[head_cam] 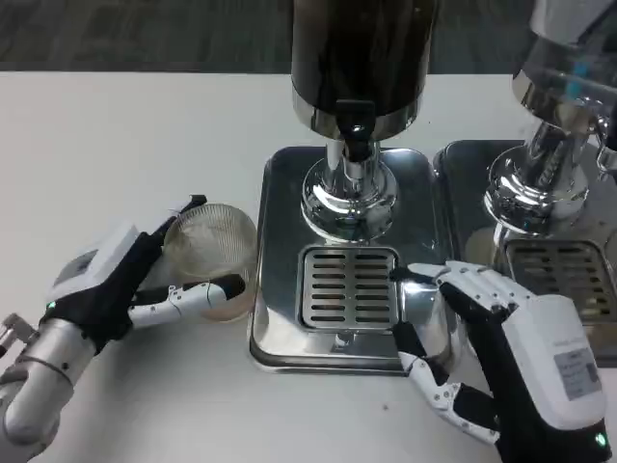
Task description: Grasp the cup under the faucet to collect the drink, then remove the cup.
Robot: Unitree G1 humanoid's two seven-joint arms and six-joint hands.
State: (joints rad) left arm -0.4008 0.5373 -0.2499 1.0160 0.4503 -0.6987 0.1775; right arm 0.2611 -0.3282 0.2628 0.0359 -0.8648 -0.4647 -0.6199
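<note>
- Open around the cup [210, 253], not yet gripping it, the left hand [116, 285] lies on the white counter [125, 135] at the picture's left, its silver forearm running off toward the lower left corner.
- Its fingers [193, 297] reach around the clear, ribbed cup from both sides: one white and black finger crosses the near side of the cup, and dark fingertips show at the far rim.
- The cup is tipped, its open mouth turned up toward the camera, and it sits on the counter just beside the left edge of the steel drip tray [280, 318], not on it.
- A little pale liquid seems to lie in the low side of the cup; how much cannot be told.
- The drinks dispenser [359, 58] stands at the back of the tray, a dark body on a shiny chrome pedestal, with a black faucet [355, 130] pointing down at its front.
- A slotted grate [349, 287] lies in the tray in front of the pedestal, below the faucet, with nothing standing on it.
- The right hand [525, 371] rests at the tray's near right corner, holding nothing, its fingers [434, 277] spread apart; one reaches over the tray's right part toward the grate, and others point down past the front rim.
- A second dispenser [559, 116] with its own tray and grate stands to the right, partly cut off by the picture's edge.
</note>
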